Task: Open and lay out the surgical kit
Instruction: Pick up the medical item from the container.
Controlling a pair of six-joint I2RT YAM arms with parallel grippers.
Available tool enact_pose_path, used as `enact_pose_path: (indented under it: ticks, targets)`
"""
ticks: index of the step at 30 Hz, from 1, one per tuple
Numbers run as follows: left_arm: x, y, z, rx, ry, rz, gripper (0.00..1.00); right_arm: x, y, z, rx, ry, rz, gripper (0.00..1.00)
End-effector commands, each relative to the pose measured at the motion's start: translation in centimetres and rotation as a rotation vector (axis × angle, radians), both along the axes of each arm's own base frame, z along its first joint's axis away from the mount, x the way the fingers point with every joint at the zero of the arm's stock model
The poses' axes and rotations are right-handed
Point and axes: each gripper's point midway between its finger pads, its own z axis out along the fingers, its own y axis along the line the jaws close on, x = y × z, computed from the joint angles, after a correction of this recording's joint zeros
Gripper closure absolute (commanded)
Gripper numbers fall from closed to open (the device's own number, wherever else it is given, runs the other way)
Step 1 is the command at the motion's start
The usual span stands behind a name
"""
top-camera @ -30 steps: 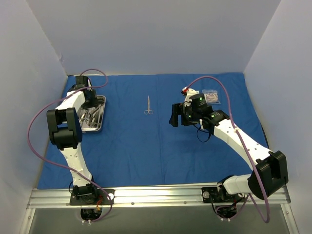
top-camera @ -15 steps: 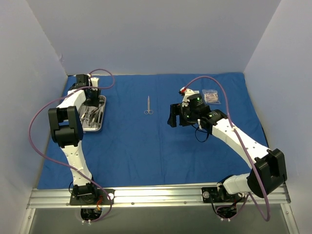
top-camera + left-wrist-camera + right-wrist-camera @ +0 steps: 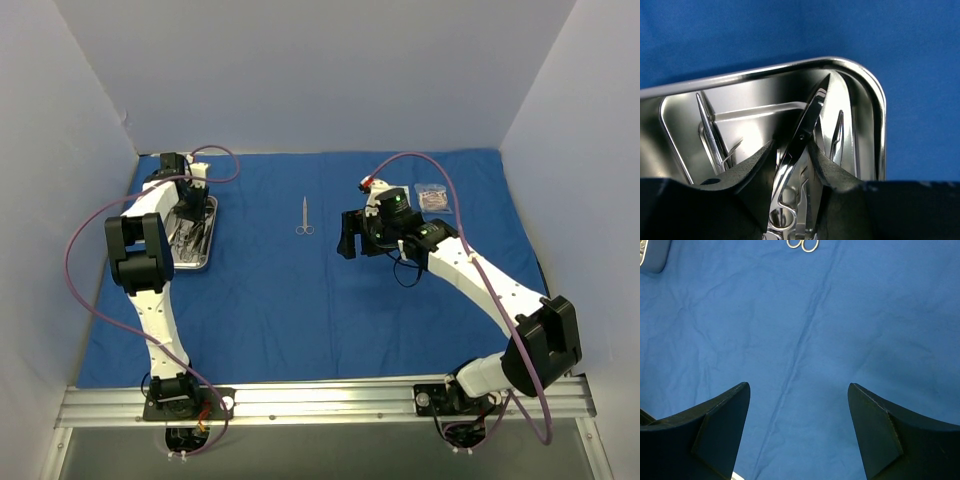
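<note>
Steel clamp [image 3: 801, 136] in the tray [image 3: 875, 115] sits inside the left gripper [image 3: 791, 150], can't tell if pinched; right gripper [image 3: 799, 386] gapes empty, well right of tray.

You have three plain, pale panels closing in the work area: a back wall [image 3: 320, 70] across the far side, a left wall [image 3: 50, 200], and a right wall [image 3: 590, 150], the two side ones angling in to meet it at the far corners. Along the near edge you see a slotted aluminium rail [image 3: 320, 398] running from side to side. Nearer than that, a strip of grey counter [image 3: 320, 452] fills the bottom of the overhead view.
</note>
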Motion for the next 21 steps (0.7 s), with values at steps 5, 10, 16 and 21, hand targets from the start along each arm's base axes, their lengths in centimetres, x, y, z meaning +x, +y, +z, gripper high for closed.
enact_pose_path:
  ticks: [5, 10, 16, 21]
  targets:
    - [0.5, 0.2, 0.1, -0.025, 0.007, 0.014, 0.60, 0.5, 0.6, 0.8, -0.008, -0.016, -0.001, 0.25]
    - [0.7, 0.2, -0.3, -0.046, 0.013, 0.044, 0.60, 0.3, 0.7, 0.9, -0.010, -0.019, 0.001, 0.25]
    - [0.8, 0.7, -0.3, -0.029, 0.003, 0.082, 0.80, 0.1, 0.7, 0.8, -0.013, -0.019, -0.002, 0.26]
    - [1.2, 1.1, 1.3, -0.011, -0.036, 0.106, 0.87, 0.0, 0.8, 0.9, -0.010, -0.025, -0.003, 0.26]
